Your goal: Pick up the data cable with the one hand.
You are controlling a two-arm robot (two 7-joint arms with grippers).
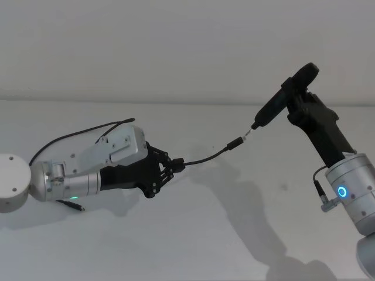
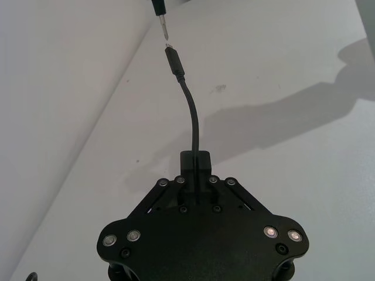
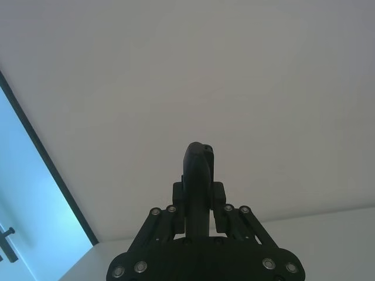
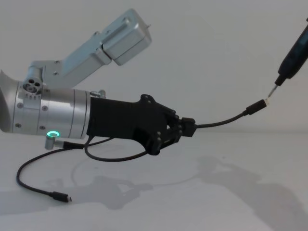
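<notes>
My left gripper (image 1: pixel 176 164), black and angular on a silver wrist with a green ring light (image 4: pixel 53 134), is shut on the data cable (image 1: pixel 208 157). It hangs above the white table. Beyond the fingers the cable (image 2: pixel 192 111) curves up to a small plug (image 1: pixel 236 143) with a metal tip. That tip nearly touches the point of a slim black tool (image 1: pixel 275 105). My right gripper (image 1: pixel 302 99), raised at the right, is shut on the tool (image 3: pixel 199 158). In the chest view the cable (image 4: pixel 226 120) trails back under the left gripper (image 4: pixel 187 128), and its other end (image 4: pixel 60 196) lies on the table.
The white table (image 1: pixel 234 234) stretches in front of a plain wall. The data cable (image 1: pixel 76 136) loops behind the left arm. The right wrist carries a blue ring light (image 1: pixel 341 191). A window edge (image 3: pixel 35 193) shows in the right wrist view.
</notes>
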